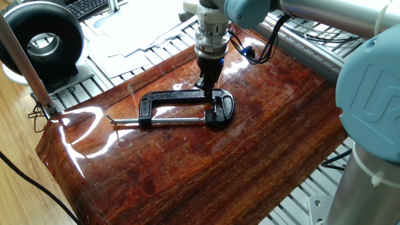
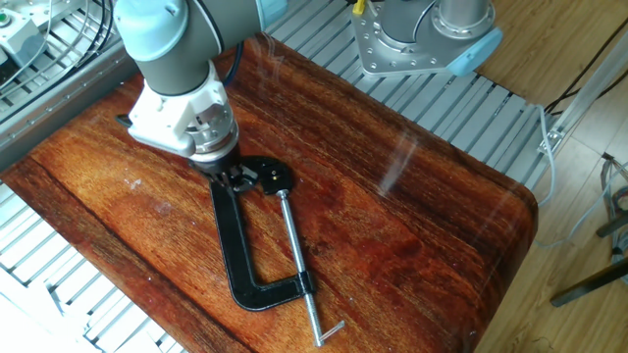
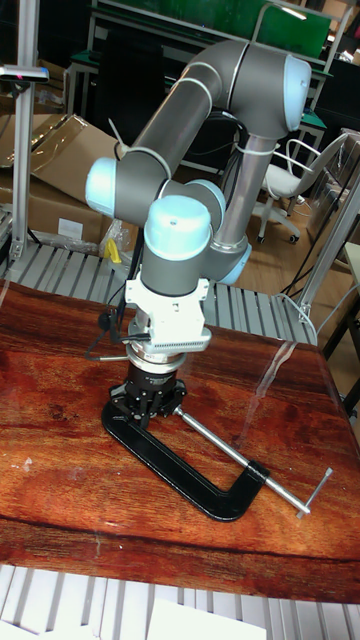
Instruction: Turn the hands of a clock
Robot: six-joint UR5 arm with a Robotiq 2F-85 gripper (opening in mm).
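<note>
The clock, a black C-clamp (image 1: 177,96), lies flat on the glossy wooden table (image 1: 187,162), with its steel screw rod (image 1: 169,120) running along it. It also shows in the other fixed view (image 2: 234,257) and the tall view (image 3: 190,475). The hands, a short dark pin (image 1: 213,111), sit at the clamp's rounded jaw end (image 2: 272,177). My gripper (image 1: 205,89) points straight down over the clamp's bar beside that end. Its fingers look pressed together, with nothing seen between them. In the other fixed view (image 2: 232,175) and the tall view (image 3: 148,402), my gripper hides the jaw's pin.
A round black ring-shaped device with a white centre (image 1: 44,40) stands off the table at the far left. Papers and a keyboard (image 1: 94,7) lie behind it. Ribbed metal rails (image 2: 461,103) border the wooden top. The arm's base (image 2: 427,34) is mounted beyond the right edge.
</note>
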